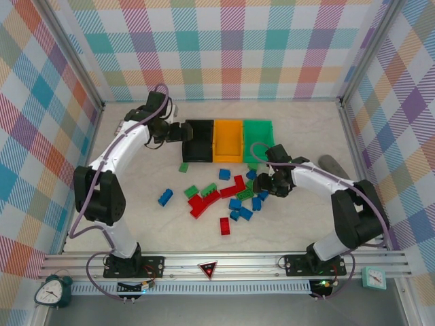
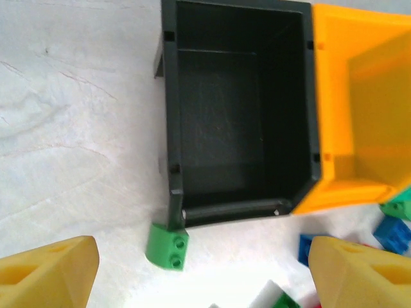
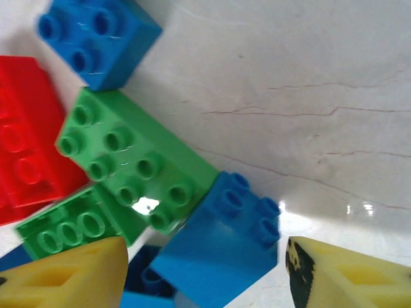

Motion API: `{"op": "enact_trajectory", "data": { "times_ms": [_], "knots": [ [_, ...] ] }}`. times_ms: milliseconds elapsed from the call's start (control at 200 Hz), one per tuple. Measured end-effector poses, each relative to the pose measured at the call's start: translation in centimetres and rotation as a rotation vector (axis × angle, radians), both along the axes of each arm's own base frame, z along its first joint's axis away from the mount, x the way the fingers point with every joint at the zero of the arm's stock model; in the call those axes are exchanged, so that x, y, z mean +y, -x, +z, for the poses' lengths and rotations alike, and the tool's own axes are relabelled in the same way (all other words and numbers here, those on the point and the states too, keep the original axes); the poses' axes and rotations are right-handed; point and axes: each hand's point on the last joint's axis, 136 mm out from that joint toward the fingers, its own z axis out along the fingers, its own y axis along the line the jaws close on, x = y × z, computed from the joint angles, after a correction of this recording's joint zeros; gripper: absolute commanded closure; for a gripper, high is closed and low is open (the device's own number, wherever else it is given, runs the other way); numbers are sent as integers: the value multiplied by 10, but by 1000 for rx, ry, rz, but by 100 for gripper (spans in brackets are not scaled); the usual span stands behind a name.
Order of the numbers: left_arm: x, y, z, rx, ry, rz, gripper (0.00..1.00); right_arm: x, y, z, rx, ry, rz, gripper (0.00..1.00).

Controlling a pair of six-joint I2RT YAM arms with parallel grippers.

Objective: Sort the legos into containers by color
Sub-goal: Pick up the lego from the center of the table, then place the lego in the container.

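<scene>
Red, green and blue legos point(image 1: 231, 200) lie scattered on the table in front of three containers: black point(image 1: 199, 161), orange point(image 1: 228, 161) and green point(image 1: 258, 122). My left gripper point(image 1: 178, 132) hovers at the black container's left wall, open point(image 2: 204, 256), nothing between its fingers. Below it I see the black container point(image 2: 170, 128) with a bare floor, the orange one point(image 2: 334, 96), and a small green lego point(image 2: 168, 247) at the black corner. My right gripper point(image 1: 265, 185) is low over the pile, open, its fingers either side of a tilted blue lego point(image 3: 218, 256), with a gap at the right finger.
A long green lego point(image 3: 135, 160), a red one point(image 3: 22, 154) and another blue one point(image 3: 96, 38) crowd the blue lego's left. A grey oval pad point(image 1: 333, 165) lies at the right. A lone blue lego point(image 1: 165, 197) and a red one point(image 1: 224, 225) sit nearer the arms.
</scene>
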Motion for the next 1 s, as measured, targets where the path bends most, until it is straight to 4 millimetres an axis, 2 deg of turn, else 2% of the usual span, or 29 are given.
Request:
{"op": "enact_trajectory", "data": {
  "times_ms": [110,280,385,500,635,710,805,915,1000],
  "knots": [
    [1,15,1,25,5,-22,15,-2,1,-9,32,22,-9,47],
    [9,43,-26,101,-15,-28,15,-2,-5,-6,16,30,-22,67],
    [13,55,-38,132,-21,-26,15,-4,-3,-3,17,34,-30,68],
    [13,55,-37,124,-20,-26,15,-7,1,2,29,42,-31,69],
    [12,51,-33,98,-14,-27,15,-6,-6,29,-25,29,-38,69],
    [12,53,-31,92,-11,-27,16,-3,-18,52,-78,11,-42,69],
    [12,54,-32,92,-10,-28,16,1,-43,81,-152,-19,-52,69],
    [12,54,-35,92,-9,-28,17,0,-87,108,-220,-41,-79,69],
    [11,56,-41,100,-5,-32,17,0,-122,113,-238,-47,-95,68]
  ]
}}
